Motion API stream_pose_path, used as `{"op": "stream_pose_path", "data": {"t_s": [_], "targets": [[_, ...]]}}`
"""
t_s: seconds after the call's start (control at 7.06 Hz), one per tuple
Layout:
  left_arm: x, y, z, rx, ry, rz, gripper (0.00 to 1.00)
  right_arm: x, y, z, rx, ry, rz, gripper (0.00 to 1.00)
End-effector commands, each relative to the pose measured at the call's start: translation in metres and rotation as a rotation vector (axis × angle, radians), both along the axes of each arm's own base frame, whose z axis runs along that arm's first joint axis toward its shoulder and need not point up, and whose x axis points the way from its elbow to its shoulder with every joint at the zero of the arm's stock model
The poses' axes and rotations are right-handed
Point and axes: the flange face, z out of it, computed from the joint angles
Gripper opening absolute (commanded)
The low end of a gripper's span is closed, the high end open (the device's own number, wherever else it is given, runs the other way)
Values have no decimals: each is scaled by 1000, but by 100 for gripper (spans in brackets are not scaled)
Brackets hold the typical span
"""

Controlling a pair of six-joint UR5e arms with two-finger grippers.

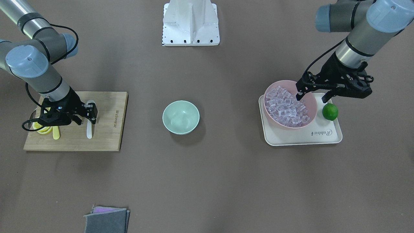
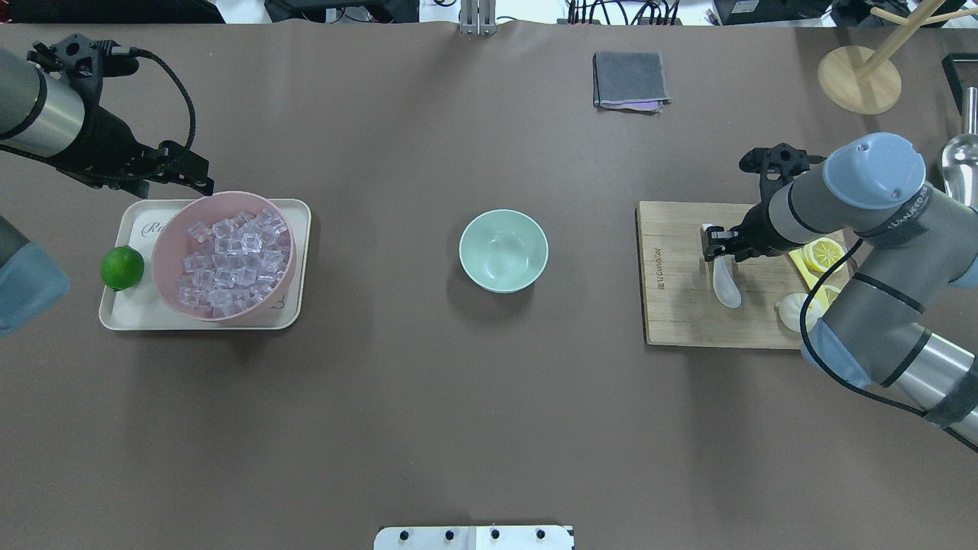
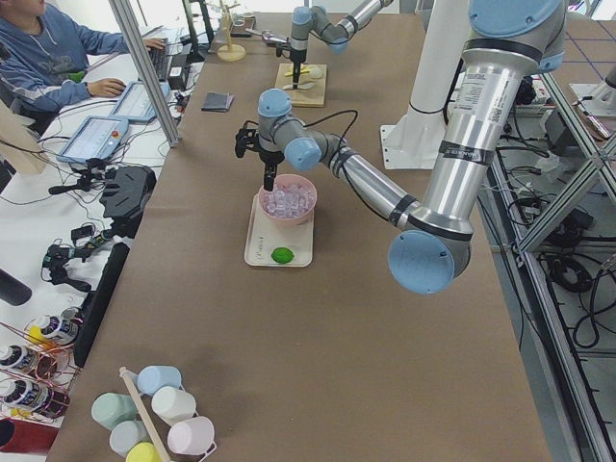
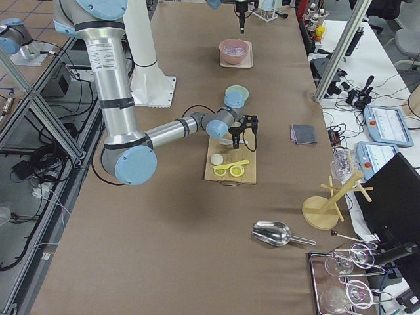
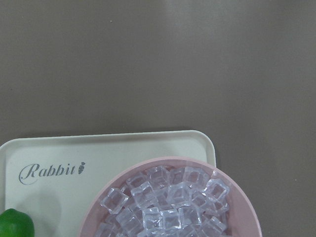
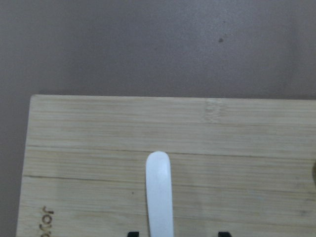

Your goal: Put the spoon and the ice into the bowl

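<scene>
The white spoon (image 1: 90,127) lies on the wooden cutting board (image 1: 106,129), also in the overhead view (image 2: 726,286). My right gripper (image 1: 86,115) is open low over it. In the right wrist view the spoon's handle (image 6: 160,192) lies between the two spread fingertips, which do not touch it. The ice cubes (image 1: 288,106) fill the pink bowl (image 1: 312,100), also seen in the left wrist view (image 5: 168,205). My left gripper (image 1: 313,96) is open and empty above the pink bowl's rim. The mint-green bowl (image 1: 180,117) stands empty at mid-table (image 2: 503,250).
The pink bowl sits on a white tray (image 1: 300,137) beside a lime (image 1: 330,111). A yellow knife (image 1: 56,132) and lemon slices (image 1: 43,129) lie on the board under my right arm. A folded grey cloth (image 1: 106,220) lies far across the table.
</scene>
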Motion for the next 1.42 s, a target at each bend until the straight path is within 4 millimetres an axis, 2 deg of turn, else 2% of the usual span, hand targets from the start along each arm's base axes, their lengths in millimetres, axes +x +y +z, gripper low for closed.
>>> {"op": "stream_pose_path", "data": {"t_s": [0.0,0.28,0.42,0.57,0.71,0.85,0.99,1.13,1.28], "targets": [[0,1,-1,-4,3,-3,97,-3,-1,-2,-1,-4,-4,0],[0,2,-1,-4,3,-3,97,-8,-5,-28,-11,-45,7,0],[0,3,-3,-1,6,-2,97,-22,-13,-62,-52,-91,67,0],[0,3,-4,-6,9,-7,97,-54,-10,-103,-92,-131,133,0],[2,6,-7,-13,16,-11,97,-101,0,-145,-108,-146,227,0],[5,7,-7,-13,16,-5,97,-126,-1,-195,-147,-151,265,0],[8,8,-7,-14,15,0,97,-142,3,-229,-193,-168,298,0],[9,9,-6,-14,15,1,97,-157,3,-238,-195,-168,333,0],[9,9,-7,-13,16,3,97,-173,-4,-240,-207,-159,365,0]]}}
